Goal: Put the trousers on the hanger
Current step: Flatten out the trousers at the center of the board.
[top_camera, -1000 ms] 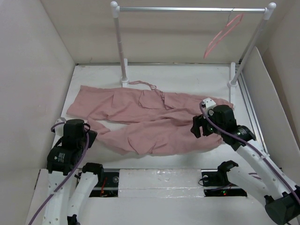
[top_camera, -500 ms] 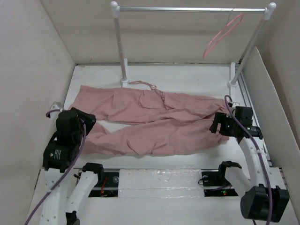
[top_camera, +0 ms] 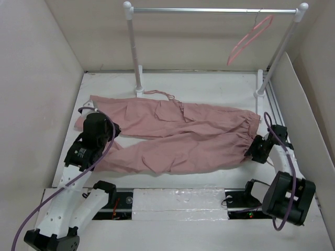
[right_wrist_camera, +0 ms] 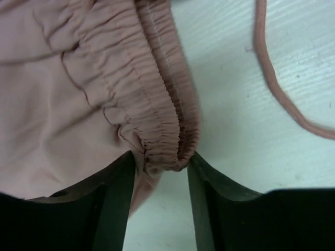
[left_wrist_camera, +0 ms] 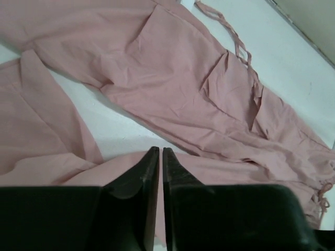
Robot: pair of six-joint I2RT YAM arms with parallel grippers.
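1. Well, from where I stand the trousers (top_camera: 178,141) lie flat on the table (top_camera: 209,83). Their long axis runs left to right, parallel to the rail (top_camera: 209,10) behind them, with the gathered waistband at the right-hand end.
2. The hanger (top_camera: 248,39) hangs by its hook from the far right end of that rail. It is up, back and well apart from the cloth, and nothing is on it yet.
3. The right gripper (right_wrist_camera: 161,157) sits at the near corner of the waist. Its fingers are closed in on the elastic waistband (right_wrist_camera: 157,125), which fills the gap and touches both, so it looks like a pinch to me.
4. The left gripper (left_wrist_camera: 159,151) has its fingers pressed together with nothing between them that I can see. It hovers well above the cloth near the trousers' left end.
5. The hanger lies beyond and above the waist end, so I judge the right arm much the nearer. The waistband would have to travel up and away from the arms to reach it, trailing the whole length behind.
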